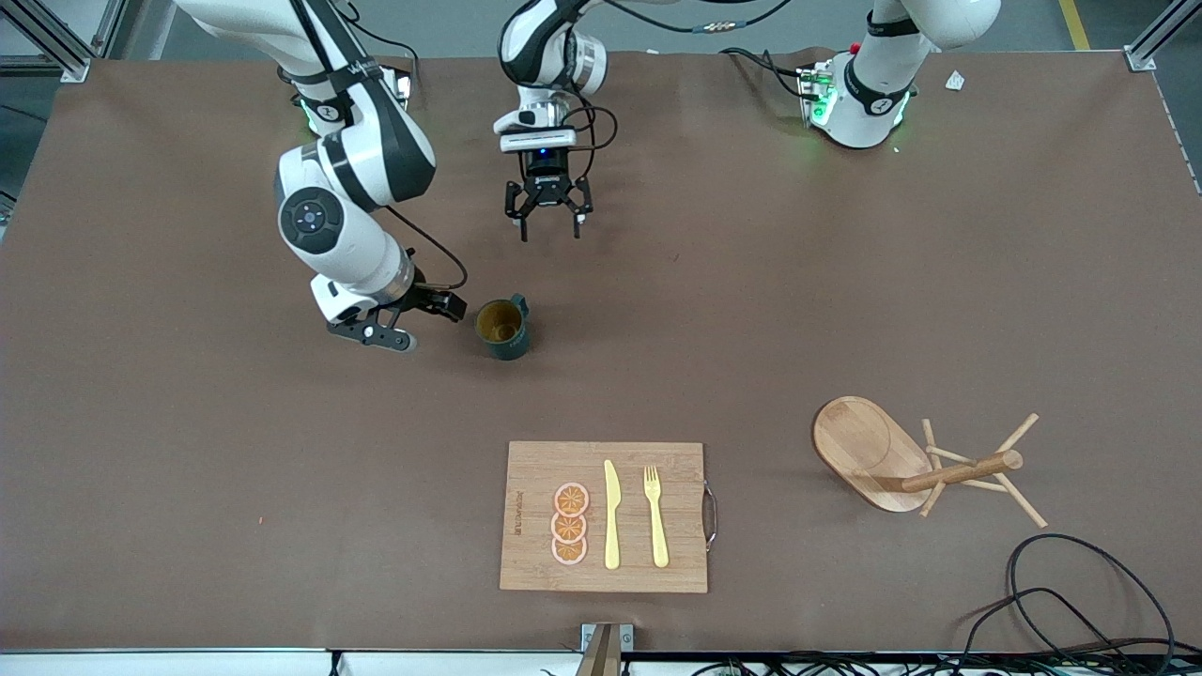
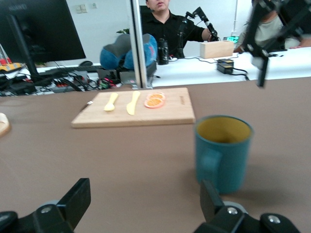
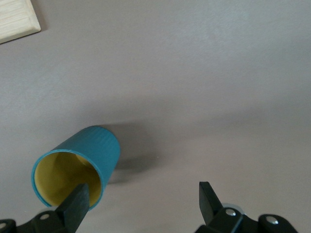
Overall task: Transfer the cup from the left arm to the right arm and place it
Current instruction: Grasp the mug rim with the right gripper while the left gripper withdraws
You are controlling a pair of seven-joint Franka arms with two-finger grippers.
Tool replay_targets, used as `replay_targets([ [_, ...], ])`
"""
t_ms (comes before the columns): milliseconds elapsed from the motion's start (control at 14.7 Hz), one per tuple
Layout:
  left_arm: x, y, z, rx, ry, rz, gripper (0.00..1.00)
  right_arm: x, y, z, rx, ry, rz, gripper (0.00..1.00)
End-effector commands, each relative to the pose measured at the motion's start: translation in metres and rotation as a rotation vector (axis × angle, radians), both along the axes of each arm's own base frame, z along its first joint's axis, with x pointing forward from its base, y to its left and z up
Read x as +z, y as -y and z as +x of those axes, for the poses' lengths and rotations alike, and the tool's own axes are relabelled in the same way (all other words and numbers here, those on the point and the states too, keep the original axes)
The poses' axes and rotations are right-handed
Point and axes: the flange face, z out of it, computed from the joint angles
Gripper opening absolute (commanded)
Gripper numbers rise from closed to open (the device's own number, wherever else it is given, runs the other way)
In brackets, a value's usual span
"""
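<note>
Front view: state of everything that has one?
cup: upright on the table, not gripped
right gripper: open, raised beside the cup
left gripper: open, empty, up over the table
peg rack: stands upright

Cutting board sits at the table's near edge, carrying three orange slices, a yellow knife and fork side by side. Peg rack stands upright toward the left arm's end.
</note>
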Motion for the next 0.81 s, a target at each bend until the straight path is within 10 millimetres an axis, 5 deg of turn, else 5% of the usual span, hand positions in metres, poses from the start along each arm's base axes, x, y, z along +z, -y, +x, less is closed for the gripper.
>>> replay_targets([
  [0,0.037,-0.038,0.017,0.027,-0.048,0.026,0.99,-0.010,-0.018,-0.016,-0.035,0.014,0.014,1.00],
  [543,0.127,-0.101,0.120,0.340,-0.323,0.030,0.99,-0.055,-0.050,-0.024,-0.079,0.040,0.007,0.99],
  [678,0.139,-0.121,0.148,0.405,-0.412,0.054,0.99,-0.066,-0.055,-0.025,-0.075,0.053,0.008,0.93],
  [746,0.146,-0.135,0.165,0.436,-0.450,0.061,0.99,-0.068,-0.055,-0.025,-0.072,0.051,0.006,0.82],
])
